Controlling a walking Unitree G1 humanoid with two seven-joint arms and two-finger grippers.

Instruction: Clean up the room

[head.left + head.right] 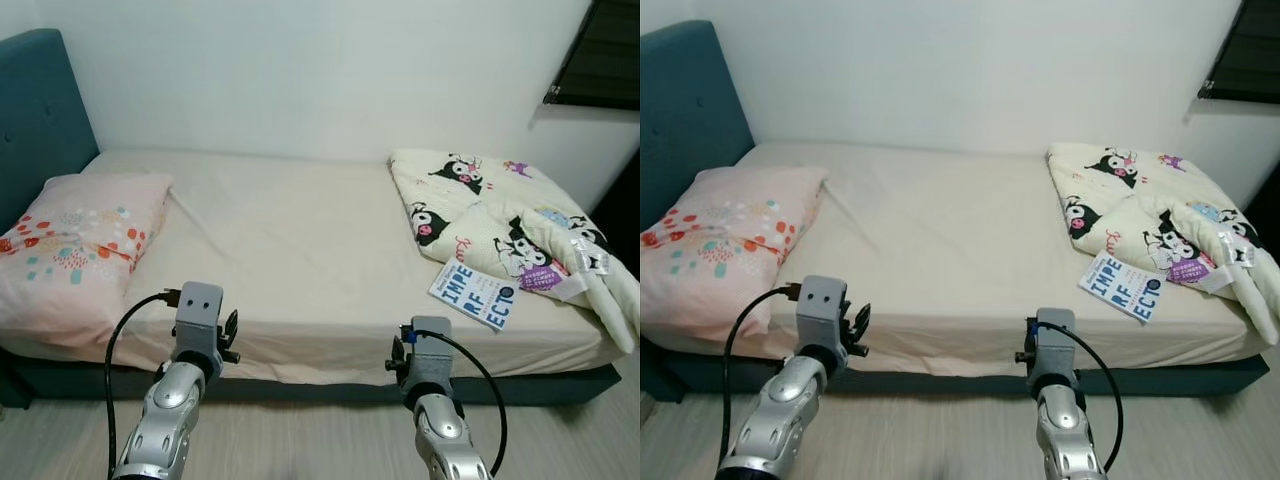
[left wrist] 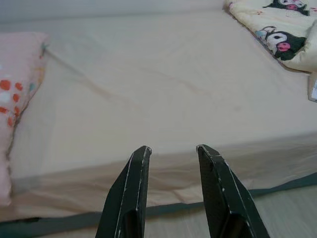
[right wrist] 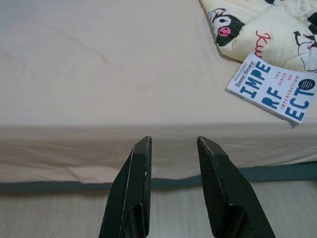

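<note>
Both grippers — left (image 2: 171,191), right (image 3: 171,186), fingers narrowly parted, empty — face the cream-sheeted bed (image 1: 300,250); the white blue-lettered paperback book (image 1: 476,296) likely suits a right-arm approach from its free edge.

I am facing the bed (image 1: 300,250), both my arms raised before it; a pink pillow (image 1: 75,245) is lying left, a book (image 1: 477,296) beside the cartoon blanket (image 1: 510,225) right.

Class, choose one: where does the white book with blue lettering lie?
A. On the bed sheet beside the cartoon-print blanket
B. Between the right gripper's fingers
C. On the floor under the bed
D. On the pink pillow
A: the book lies flat on the bed sheet, next to the crumpled blanket.
</note>
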